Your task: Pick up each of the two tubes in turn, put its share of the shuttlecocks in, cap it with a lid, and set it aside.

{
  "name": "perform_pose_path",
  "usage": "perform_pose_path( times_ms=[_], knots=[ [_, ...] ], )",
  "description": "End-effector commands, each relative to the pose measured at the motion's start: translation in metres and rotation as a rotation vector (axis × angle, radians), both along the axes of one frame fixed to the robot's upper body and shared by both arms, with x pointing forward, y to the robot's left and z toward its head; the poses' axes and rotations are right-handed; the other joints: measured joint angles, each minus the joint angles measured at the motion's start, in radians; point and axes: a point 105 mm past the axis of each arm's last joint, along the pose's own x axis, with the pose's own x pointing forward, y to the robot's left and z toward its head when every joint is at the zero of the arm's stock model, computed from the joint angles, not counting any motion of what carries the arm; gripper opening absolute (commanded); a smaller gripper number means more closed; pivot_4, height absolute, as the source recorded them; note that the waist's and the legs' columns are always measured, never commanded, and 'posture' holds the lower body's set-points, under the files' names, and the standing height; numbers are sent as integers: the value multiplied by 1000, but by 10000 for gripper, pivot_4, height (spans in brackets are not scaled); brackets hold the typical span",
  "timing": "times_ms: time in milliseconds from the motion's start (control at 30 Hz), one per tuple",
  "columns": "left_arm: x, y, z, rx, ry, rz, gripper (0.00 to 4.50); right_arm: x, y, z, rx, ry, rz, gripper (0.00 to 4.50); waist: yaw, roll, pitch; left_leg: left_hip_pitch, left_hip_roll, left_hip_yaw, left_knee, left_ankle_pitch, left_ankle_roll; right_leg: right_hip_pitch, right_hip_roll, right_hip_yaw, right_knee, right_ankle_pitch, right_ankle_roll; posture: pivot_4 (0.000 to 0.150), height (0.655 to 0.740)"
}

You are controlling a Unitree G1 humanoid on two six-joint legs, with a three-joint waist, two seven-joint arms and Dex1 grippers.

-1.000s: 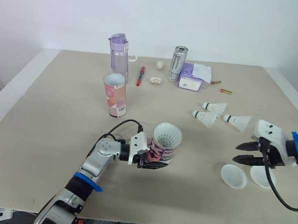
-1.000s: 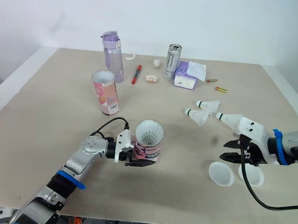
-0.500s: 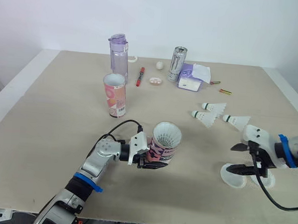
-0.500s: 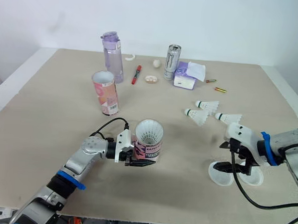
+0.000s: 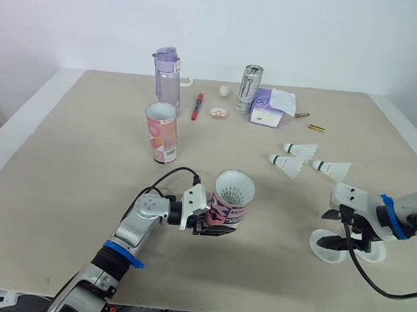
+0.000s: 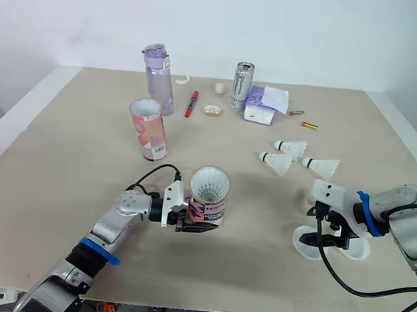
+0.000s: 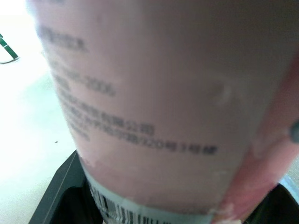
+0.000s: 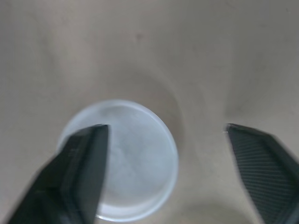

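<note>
Head views: the left gripper pinches the pink tube at 6 o'clock from the table's centre. A white shuttlecock skirt fills the tube's mouth, so I judge filling done and capping the step in hand. How many shuttlecocks sit inside is hidden.

The right gripper hangs over a lid at 4 o'clock, its fingers spread. A 2nd lid lies just beside the 1st, at its 3 o'clock, partly covered by the wrist. The 2nd tube stands upright at 10 o'clock from the held one. 3 loose shuttlecocks lie at 2 o'clock from it.

Left wrist view: the tube's printed wall sits close against the lens, with a black finger at its base. The tube's mouth is out of sight.

Right wrist view: the fingers stand wide apart with the lid off-centre between them, 1 finger overlapping its rim. The next move likely calls for centring, then lowering to catch the thin rim from opposite sides. Whether the tips touch the table is unclear.
</note>
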Motion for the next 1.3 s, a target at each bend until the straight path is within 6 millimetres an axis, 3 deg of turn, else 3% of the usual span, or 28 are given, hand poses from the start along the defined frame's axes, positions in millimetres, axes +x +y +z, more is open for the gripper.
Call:
perform_pose_path(
  times_ms=[33,133,167,467,600,733,833,967,1033,1133,1300],
  knots=[
    [-4,3,-14,50,31,3,29157,-1,-4,2,-39,-4,16,16983,0,0,0,0,0,0,0,0,0,0,0,0,0,0,0,1500,7400],
    [-4,3,-14,51,31,4,29157,-3,-5,0,-46,6,27,2009,0,0,0,0,0,0,0,0,0,0,0,0,0,0,0,1500,7400],
    [-4,3,-14,52,31,4,29157,-3,-6,-1,-49,8,30,861,0,0,0,0,0,0,0,0,0,0,0,0,0,0,0,1500,7400],
    [-4,3,-15,57,35,4,29157,-4,-4,-1,-38,-18,67,861,0,0,0,0,0,0,0,0,0,1,0,0,0,0,1,1500,7400],
    [-3,5,-15,52,48,15,29157,2,12,20,26,-98,139,861,0,0,0,0,0,0,0,0,0,1,0,0,0,1,1,1500,7400],
    [-1,6,-16,54,61,22,29157,8,32,54,77,-185,235,861,-1,2,-1,1,0,0,0,0,0,1,0,0,0,1,0,1500,7400],
    [1,7,-18,60,78,22,29157,11,66,97,116,-287,376,861,-2,3,-1,1,1,1,0,0,0,0,0,0,0,2,-1,1500,7400],
    [1,7,-19,76,76,10,29157,12,98,129,149,-366,504,861,-3,3,-1,2,2,0,0,0,0,1,1,-2,-1,2,-2,1500,7400],
    [1,6,-20,85,67,7,29157,13,126,150,184,-418,608,861,-3,2,-1,2,2,0,0,0,0,1,1,-3,-2,2,-3,1500,7400],
    [2,6,-21,89,65,9,29157,11,152,166,204,-449,710,861,-3,3,-1,1,3,1,0,0,0,-1,0,-3,-2,3,-4,1500,7400],
    [4,6,-23,97,63,20,29157,6,178,172,217,-445,830,861,2,2,-1,-1,5,0,0,0,0,-1,-2,-4,-3,3,-6,1500,7400]
  ],
)
